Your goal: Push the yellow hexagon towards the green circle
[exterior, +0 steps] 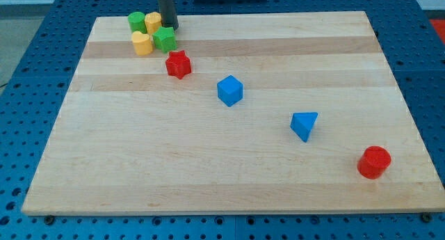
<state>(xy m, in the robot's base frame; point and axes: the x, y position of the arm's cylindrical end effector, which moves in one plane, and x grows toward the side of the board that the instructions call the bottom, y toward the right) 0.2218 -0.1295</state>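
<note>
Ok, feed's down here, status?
My tip at yellow hexagon's right side. Hexagon touching green circle. Green star and yellow heart just below; nothing between.

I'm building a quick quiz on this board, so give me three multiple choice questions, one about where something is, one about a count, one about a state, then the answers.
1. Where does the cluster of green and yellow blocks sit?
A. the view's top left
B. the view's bottom right
C. the view's centre

2. How many red blocks are on the board?
A. one
B. two
C. four

3. What is my tip doing?
A. resting beside the red cylinder
B. standing against the cluster, at the yellow hexagon
C. sitting between the two blue blocks

Answers:
1 A: the green circle, yellow hexagon, yellow heart and green star crowd that corner.
2 B: the red star and red cylinder.
3 B: the rod comes down at the hexagon's right edge.
</note>
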